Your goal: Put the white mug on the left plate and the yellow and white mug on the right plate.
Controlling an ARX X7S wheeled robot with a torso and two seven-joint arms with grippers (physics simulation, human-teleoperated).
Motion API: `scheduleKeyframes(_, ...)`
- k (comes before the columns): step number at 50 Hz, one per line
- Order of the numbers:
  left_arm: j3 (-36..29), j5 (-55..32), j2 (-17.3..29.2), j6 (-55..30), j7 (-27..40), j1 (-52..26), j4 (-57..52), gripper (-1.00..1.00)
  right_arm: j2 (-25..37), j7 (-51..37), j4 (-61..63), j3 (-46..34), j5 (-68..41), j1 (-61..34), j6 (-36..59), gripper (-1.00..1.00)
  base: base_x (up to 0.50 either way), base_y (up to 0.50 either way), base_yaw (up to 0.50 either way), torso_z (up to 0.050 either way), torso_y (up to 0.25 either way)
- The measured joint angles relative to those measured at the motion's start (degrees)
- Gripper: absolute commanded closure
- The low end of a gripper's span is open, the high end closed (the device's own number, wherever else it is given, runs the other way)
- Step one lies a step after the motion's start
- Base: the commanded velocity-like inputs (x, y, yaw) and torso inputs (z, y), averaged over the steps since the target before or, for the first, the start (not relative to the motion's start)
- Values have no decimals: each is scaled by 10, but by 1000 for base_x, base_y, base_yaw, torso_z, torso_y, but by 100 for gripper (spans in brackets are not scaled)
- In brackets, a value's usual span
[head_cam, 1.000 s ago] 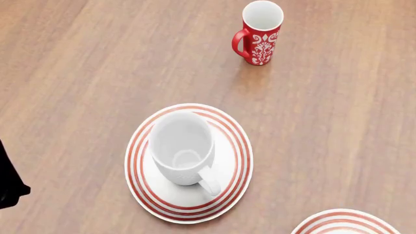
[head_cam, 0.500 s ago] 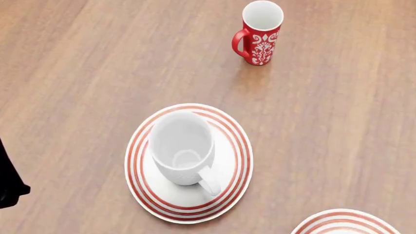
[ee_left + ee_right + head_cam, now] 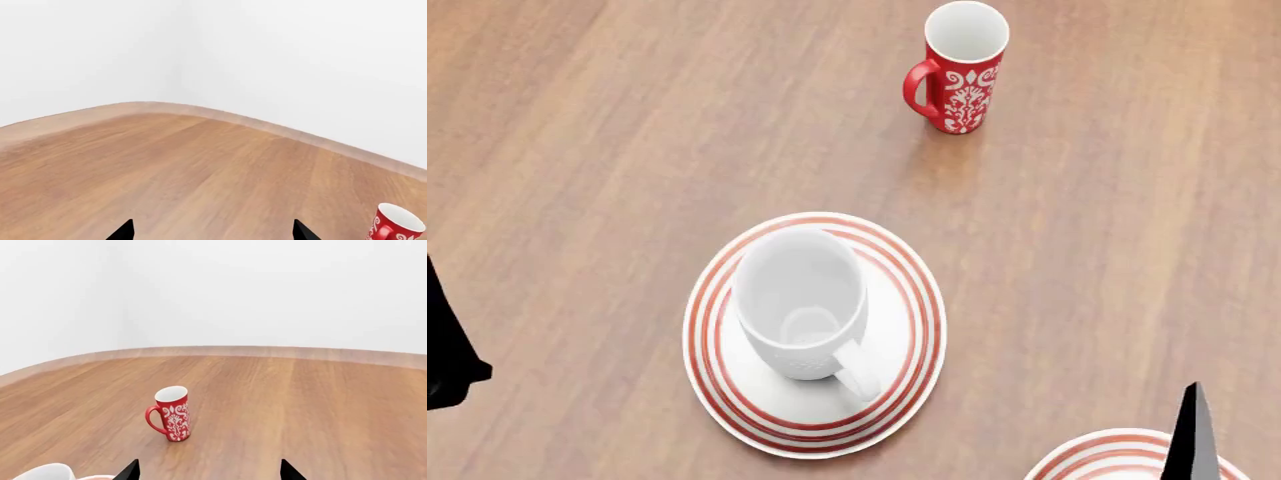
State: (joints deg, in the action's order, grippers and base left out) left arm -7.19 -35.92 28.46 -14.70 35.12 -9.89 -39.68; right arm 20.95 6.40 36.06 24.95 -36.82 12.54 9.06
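The white mug [image 3: 801, 300] stands upright on the left plate [image 3: 918, 330], handle toward me. Its rim also shows in the right wrist view [image 3: 47, 473]. Only an edge of the right plate [image 3: 1101, 452] shows at the bottom right of the head view. The yellow and white mug is out of view. My left gripper [image 3: 213, 235] is open and empty over bare table; a dark part of that arm [image 3: 447, 350] shows at the left edge. My right gripper [image 3: 209, 475] is open and empty, and one of its fingers [image 3: 1192, 430] rises above the right plate.
A tall red mug with a white ornament [image 3: 961, 65] stands upright at the far side of the wooden table; it also shows in the right wrist view [image 3: 170, 414] and the left wrist view [image 3: 395, 227]. The table's curved far edge [image 3: 267, 351] meets a white wall.
A finger of my right gripper has come into the head view at the bottom right. The dark left arm part has shifted slightly upward. The mugs and plates have not moved.
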Motion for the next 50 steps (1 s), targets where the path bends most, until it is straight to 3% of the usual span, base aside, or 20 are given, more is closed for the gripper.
scheduleKeyframes(30, -3, -85, 34, -138, 50, -195, -54, -100, 97, -136, 128, 34, -112, -95, 128, -100, 0, 0, 0, 0, 0)
scheduleKeyframes(50, 26, -177, 62, -198, 107, -279, -115, -100, 178, -225, 212, 75, -217, -109, 152, -100, 0, 0, 0, 0, 0)
